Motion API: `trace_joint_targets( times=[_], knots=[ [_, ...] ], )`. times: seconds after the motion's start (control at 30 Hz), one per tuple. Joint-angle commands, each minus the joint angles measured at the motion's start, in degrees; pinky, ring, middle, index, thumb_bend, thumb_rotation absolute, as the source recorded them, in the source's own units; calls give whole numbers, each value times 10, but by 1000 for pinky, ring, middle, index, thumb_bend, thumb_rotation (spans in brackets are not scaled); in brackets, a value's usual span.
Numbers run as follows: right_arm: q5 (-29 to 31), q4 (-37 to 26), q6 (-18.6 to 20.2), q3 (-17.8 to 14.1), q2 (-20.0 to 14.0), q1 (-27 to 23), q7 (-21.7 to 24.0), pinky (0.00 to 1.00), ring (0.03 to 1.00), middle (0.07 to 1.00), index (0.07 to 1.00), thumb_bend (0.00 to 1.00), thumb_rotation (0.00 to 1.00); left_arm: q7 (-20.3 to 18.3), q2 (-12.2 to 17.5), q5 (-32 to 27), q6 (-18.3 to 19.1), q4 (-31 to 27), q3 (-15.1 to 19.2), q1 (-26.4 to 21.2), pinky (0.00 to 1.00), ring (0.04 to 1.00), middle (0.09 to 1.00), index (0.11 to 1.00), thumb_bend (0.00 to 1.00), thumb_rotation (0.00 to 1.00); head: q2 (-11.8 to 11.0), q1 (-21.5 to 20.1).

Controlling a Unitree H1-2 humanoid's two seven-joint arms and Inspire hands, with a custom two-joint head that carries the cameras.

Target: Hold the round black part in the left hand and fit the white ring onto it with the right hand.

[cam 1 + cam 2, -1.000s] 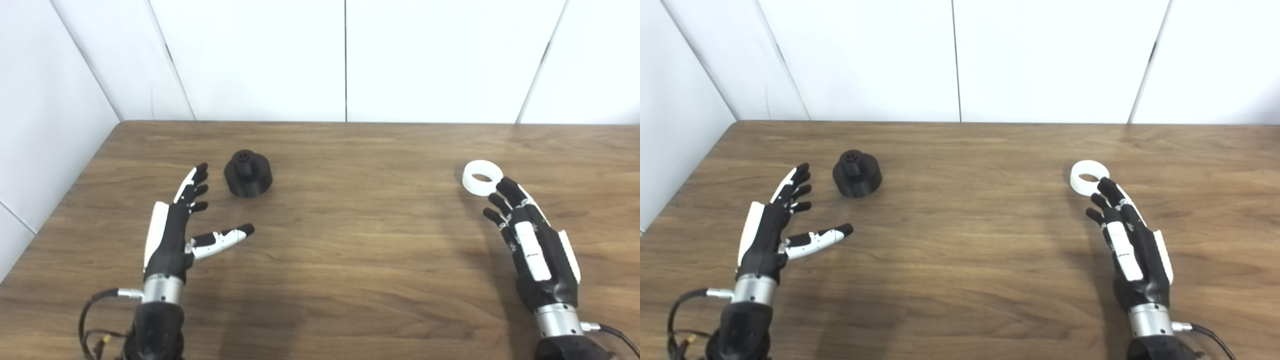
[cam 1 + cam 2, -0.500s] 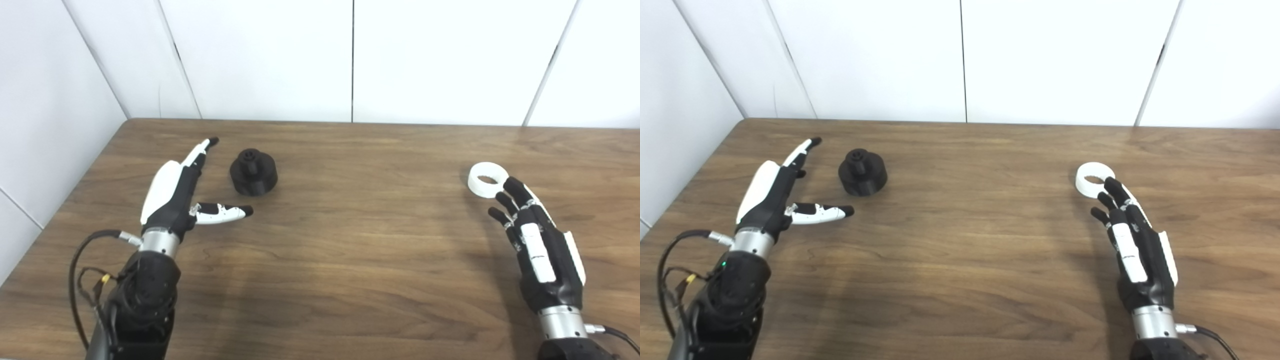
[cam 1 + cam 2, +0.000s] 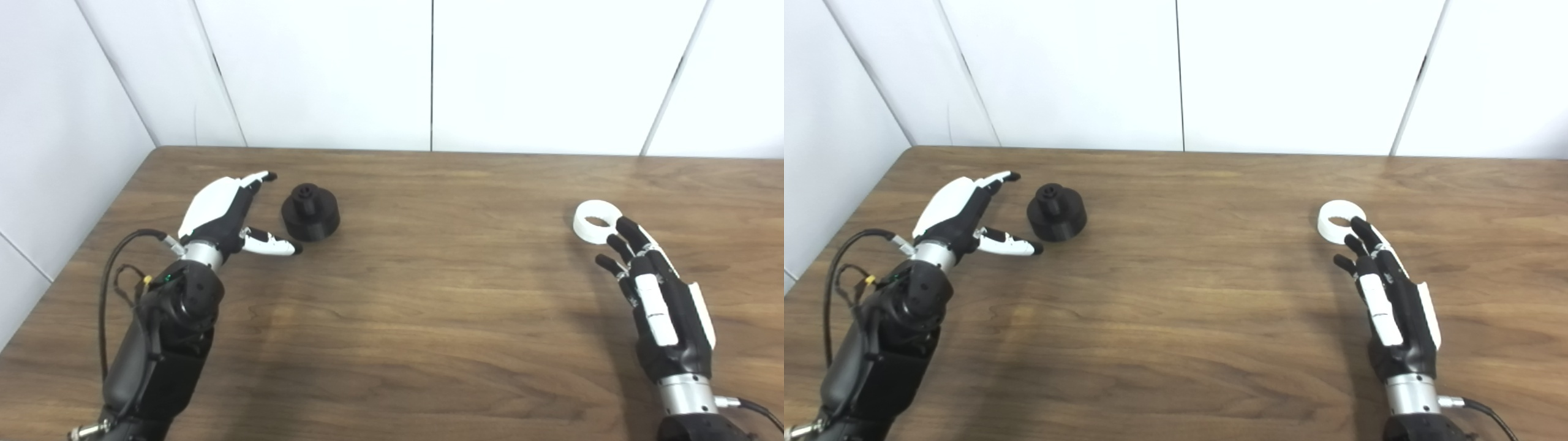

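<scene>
Black part [image 3: 310, 212] and ring [image 3: 593, 219] both lie loose on the table [image 3: 429, 294], well apart.
Left hand [image 3: 228, 214] splayed wide just beside the part; right hand [image 3: 656, 300] open, empty, fingertips at the ring. Both look rigid, light plastic; I'd grip the part's wide base, leaving its top hub clear.

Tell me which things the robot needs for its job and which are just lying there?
Needed: black part, white ring, left hand, right hand.

Just there: table, cable on the left arm.
</scene>
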Motion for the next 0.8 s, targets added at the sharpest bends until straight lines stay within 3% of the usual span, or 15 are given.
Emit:
trace_joint_targets(
  times=[0.0,0.33,0.77],
  knots=[
    [8,28,-16,4,13,17,-1,823,912,926,865,587,727,20,30,15,-22,12,-5,-44,929,982,944,887,943,245,0,0],
    [0,36,-26,7,18,17,-10,812,903,921,859,586,737,27,59,20,-57,94,-42,-96,930,985,935,868,949,279,-6,-7],
    [-8,41,-37,8,22,18,-19,798,883,900,850,589,739,23,69,16,-64,154,-70,-141,886,970,926,863,940,287,-10,-13]
  ],
)
